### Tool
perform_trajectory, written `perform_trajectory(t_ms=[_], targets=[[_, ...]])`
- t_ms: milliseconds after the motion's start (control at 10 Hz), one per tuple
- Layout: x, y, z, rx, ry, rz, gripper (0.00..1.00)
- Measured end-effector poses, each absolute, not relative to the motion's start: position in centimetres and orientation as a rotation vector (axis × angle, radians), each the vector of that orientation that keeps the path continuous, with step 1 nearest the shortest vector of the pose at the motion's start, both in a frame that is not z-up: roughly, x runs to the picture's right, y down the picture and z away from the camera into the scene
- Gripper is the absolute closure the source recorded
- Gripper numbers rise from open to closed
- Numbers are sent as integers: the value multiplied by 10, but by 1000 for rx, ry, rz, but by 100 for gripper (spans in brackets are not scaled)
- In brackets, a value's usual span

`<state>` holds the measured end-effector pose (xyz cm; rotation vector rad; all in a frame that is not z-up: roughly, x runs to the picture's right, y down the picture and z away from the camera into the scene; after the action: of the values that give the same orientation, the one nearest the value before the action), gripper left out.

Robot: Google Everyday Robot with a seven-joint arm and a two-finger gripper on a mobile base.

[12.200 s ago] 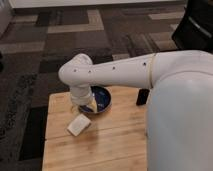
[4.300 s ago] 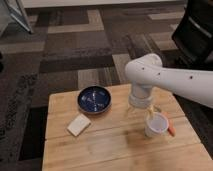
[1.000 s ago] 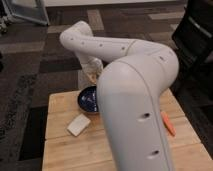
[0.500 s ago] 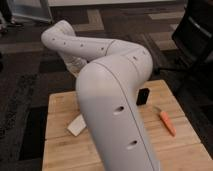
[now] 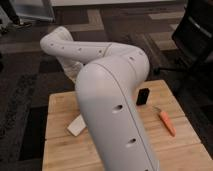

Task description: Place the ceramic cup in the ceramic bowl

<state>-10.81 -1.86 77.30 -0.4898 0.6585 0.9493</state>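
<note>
A: Where are the ceramic cup and ceramic bowl pointing?
B: Both are hiding behind the arm [image 5: 112, 95], just like a second ago.
A: Gripper?
B: Out of sight at ten o'clock, fingers resting together.

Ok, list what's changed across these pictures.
The arm swung from the table's right side, where the gripper was down at the cup, across to the left. It now hides gripper, cup and bowl, so whether the cup landed in the bowl can't be told. The pale block, black object and orange tool stayed put.
</note>
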Motion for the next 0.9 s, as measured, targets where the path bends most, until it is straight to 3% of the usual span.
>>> perform_trajectory(t_ms=[700, 900], targets=[[-101, 15, 794, -490, 679, 922, 100], [-107, 15, 795, -463, 659, 907, 81]])
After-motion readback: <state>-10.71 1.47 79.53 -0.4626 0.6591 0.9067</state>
